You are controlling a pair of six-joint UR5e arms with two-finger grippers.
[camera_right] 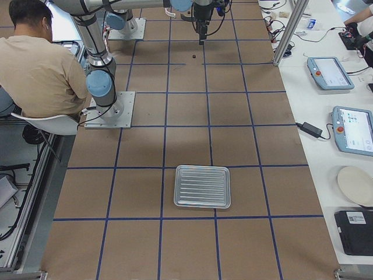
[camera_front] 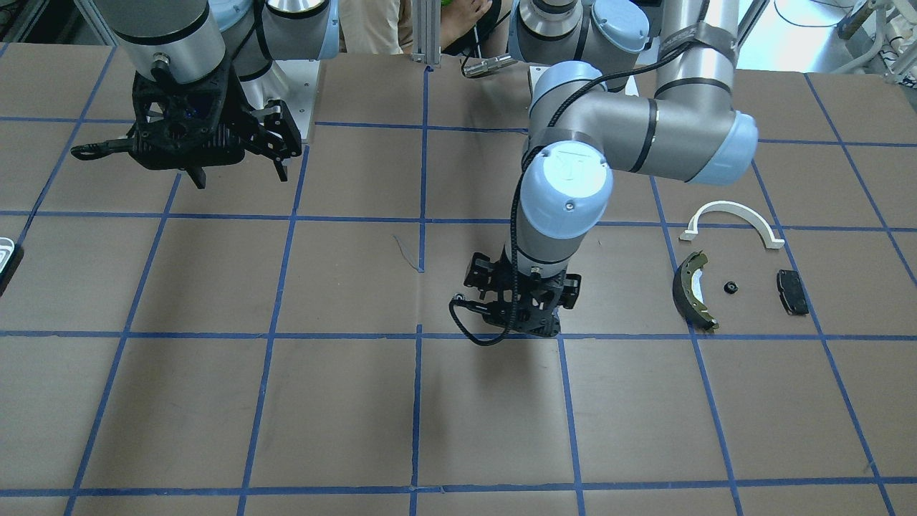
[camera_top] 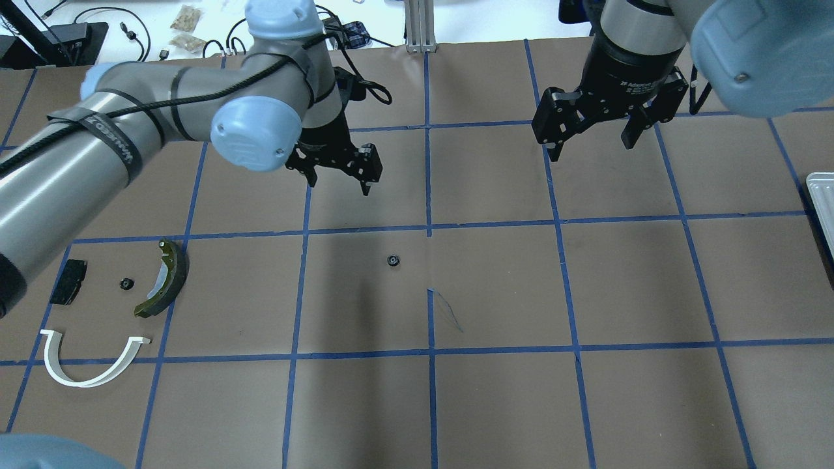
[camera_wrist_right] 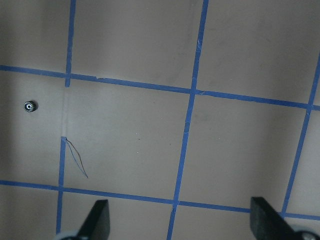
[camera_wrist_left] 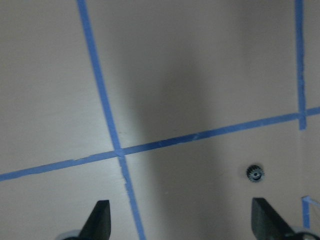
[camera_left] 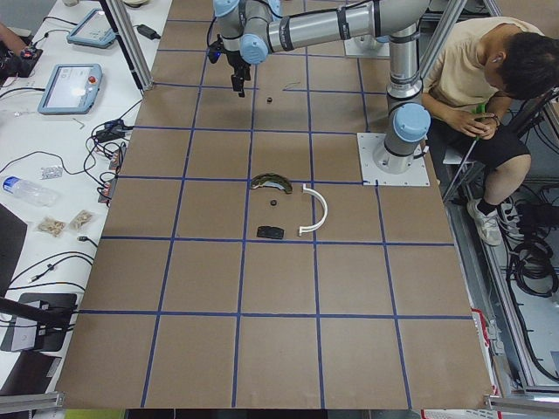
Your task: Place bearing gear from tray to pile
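Two spread, empty claws, left gripper point(camera_top: 339, 184) and right gripper point(camera_top: 591, 150), hang clear of bearing gear point(camera_top: 393, 260); tray point(camera_top: 824, 192) is cut off.

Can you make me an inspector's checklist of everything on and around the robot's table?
Surface: brown paper table with a blue tape grid and one thin pen-like mark.
Job's things: a bearing gear lies loose mid-table. The tray looks empty. The pile has a brake shoe, white arch, black pad and a second small gear.
Clutter: a water bottle, small bags and loose cables on the side desks.
Grippers: left gripper is open and empty, above the table near the loose gear. Right gripper is open and empty.
Cables: a black cable runs along the left arm and loops by its wrist.
Surroundings: a seated person and tablet-like screens.
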